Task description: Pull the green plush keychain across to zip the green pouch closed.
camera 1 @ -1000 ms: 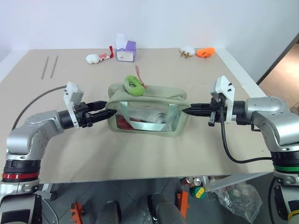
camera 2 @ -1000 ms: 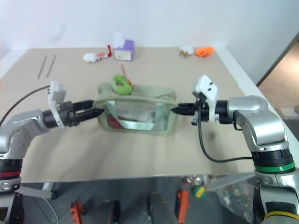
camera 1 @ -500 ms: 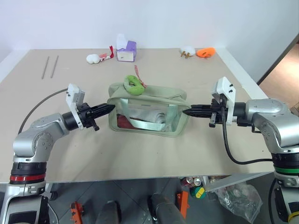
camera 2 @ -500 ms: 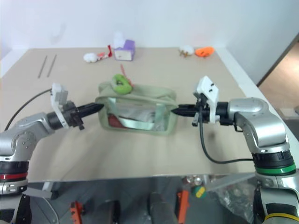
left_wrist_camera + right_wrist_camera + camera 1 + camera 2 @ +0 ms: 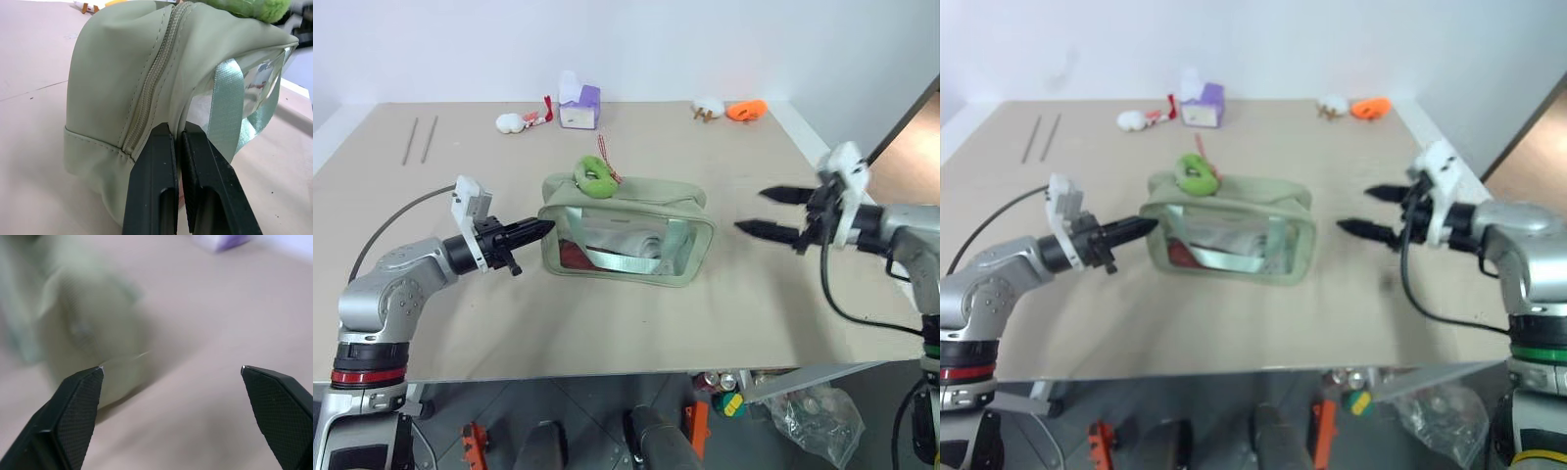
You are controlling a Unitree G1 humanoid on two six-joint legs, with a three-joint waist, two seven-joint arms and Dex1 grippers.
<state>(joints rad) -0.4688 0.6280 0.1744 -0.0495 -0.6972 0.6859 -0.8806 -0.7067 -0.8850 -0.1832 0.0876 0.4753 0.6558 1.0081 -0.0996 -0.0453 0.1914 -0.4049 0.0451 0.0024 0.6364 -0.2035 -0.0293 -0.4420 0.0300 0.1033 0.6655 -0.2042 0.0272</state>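
Green pouch (image 5: 626, 235) mid-table | left pincer (image 5: 544, 228) closed, holding pouch end | right pincer (image 5: 759, 211) wide, empty, apart

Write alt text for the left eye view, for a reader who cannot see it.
A green pouch stands mid-table with a green plush keychain on its top left end. The left tool, shut, holds the pouch's left end; the right tool hangs open, clear of its right end.

Keychain (image 5: 593, 174) atop pouch (image 5: 626, 242), between both grippers, mid-table (image 5: 607, 323).
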